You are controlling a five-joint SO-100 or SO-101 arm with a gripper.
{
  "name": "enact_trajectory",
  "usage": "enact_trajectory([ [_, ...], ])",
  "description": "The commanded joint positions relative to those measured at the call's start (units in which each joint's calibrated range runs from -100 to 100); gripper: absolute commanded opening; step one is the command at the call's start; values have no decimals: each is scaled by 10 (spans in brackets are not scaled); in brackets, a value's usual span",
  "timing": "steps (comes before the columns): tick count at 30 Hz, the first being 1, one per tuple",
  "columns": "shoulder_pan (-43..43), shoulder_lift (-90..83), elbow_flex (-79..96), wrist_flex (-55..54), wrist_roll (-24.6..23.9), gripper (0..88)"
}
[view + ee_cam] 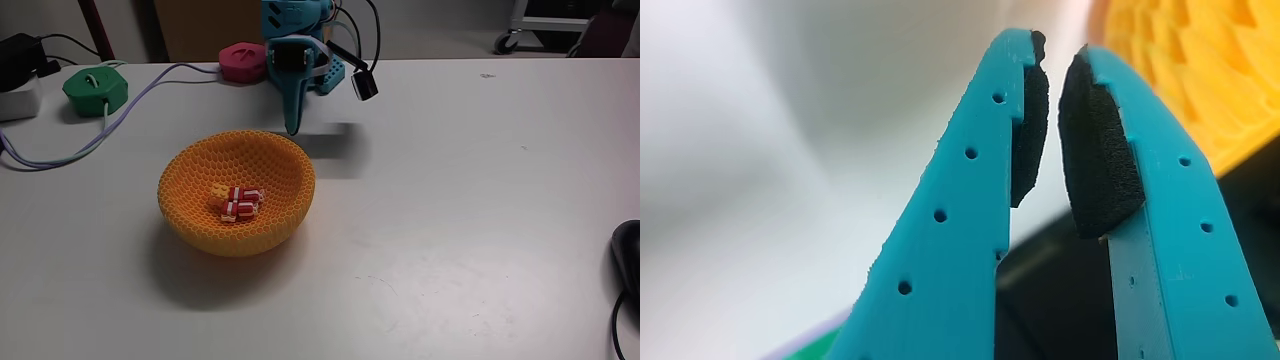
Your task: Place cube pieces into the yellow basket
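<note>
Fixed view, left to right. Far left of the pincer [291, 128], at the table [470, 230] edge: dark box with cables, no legible writing. Left of the pincer: green round device [96, 88], its pale cable [75, 150] curling across the tabletop. Just left of the arm base: pink round device [243, 62]. Centre: teal arm [296, 45], fingers pointing down, tips just behind the far rim of the yellow basket [237, 190]. Below and slightly left of the pincer, inside the basket bottom: cube pieces [236, 201], red-and-white striped ones clustered with a yellow-orange one; exact count not resolvable. Right of the pincer: broad bare white tabletop, open up to the far edge. Far right, near edge: dark rounded object [628, 262], partly cut off. No brand marks or labels readable anywhere.

Wrist view, left to right. Blurred white surface; then teal perforated fingers with black foam pads [1095, 160], pincer [1053, 55] narrowed to a thin gap, nothing between the pads. Upper right of the fingers: honeycomb wall of the yellow basket [1180, 70], close beside the right finger.
</note>
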Motion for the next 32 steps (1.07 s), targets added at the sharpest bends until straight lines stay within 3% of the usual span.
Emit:
enact_trajectory([
  [1,-12,-8,-4,1,6,0],
  [32,-27,-8,-5,1,39,0],
])
